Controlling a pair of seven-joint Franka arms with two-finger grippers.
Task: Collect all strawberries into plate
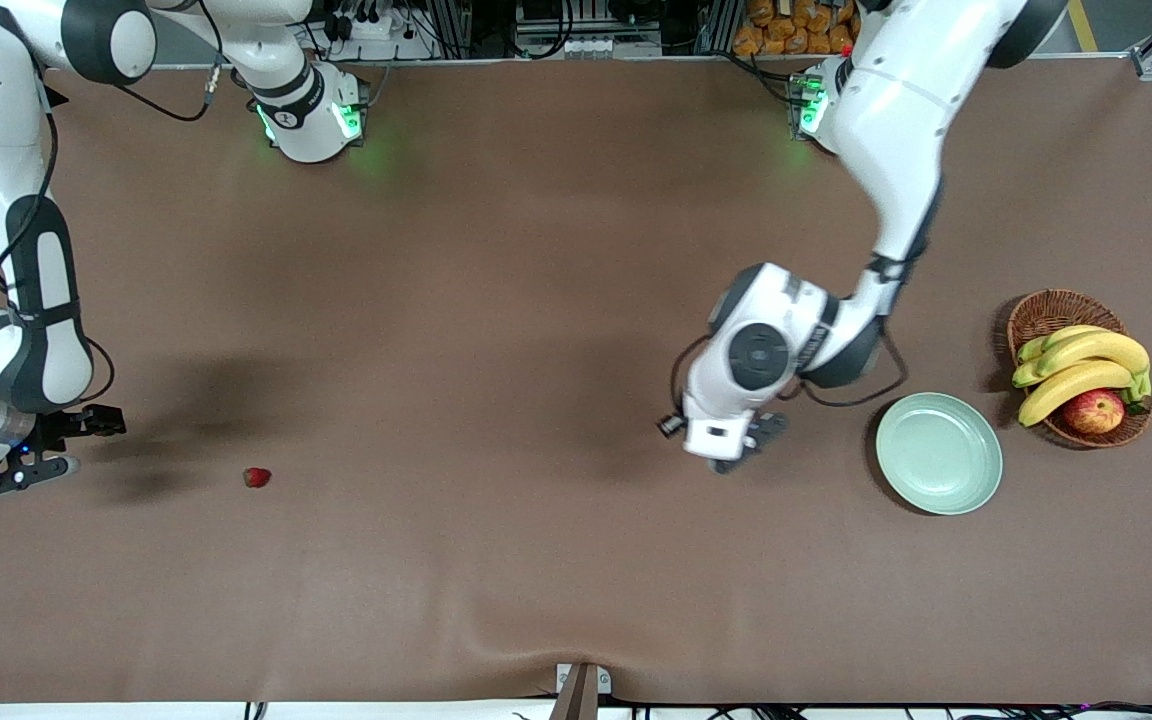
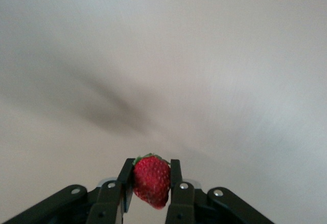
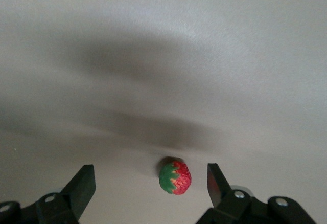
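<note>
The left gripper [image 2: 152,188] has its fingers [image 2: 176,175] pinching a strawberry [image 2: 152,181] low over the brown surface [image 1: 536,300], in the lower middle-right of the front view, just beside the mint-green plate [image 1: 939,453] and not yet above it. The hold looks shallow, near the fingertips, so a quick swing toward the plate could shake the berry loose, or a release made too soon could drop it on the surface short of the rim.

The right gripper [image 3: 150,183] hangs at the lower left of the front view with fingers [image 3: 82,185] spread wide. In the right wrist view a second strawberry [image 3: 174,176] lies between them; it is the one at lower left on the surface in the front view. A hasty closing could nudge the round berry and set it rolling.

Counted: two strawberries in view, a third not visible; one plate, empty. At the right edge stands one wicker basket [image 1: 1046,310] with a bunch of bananas [image 1: 1081,365] and one apple [image 1: 1094,411].
</note>
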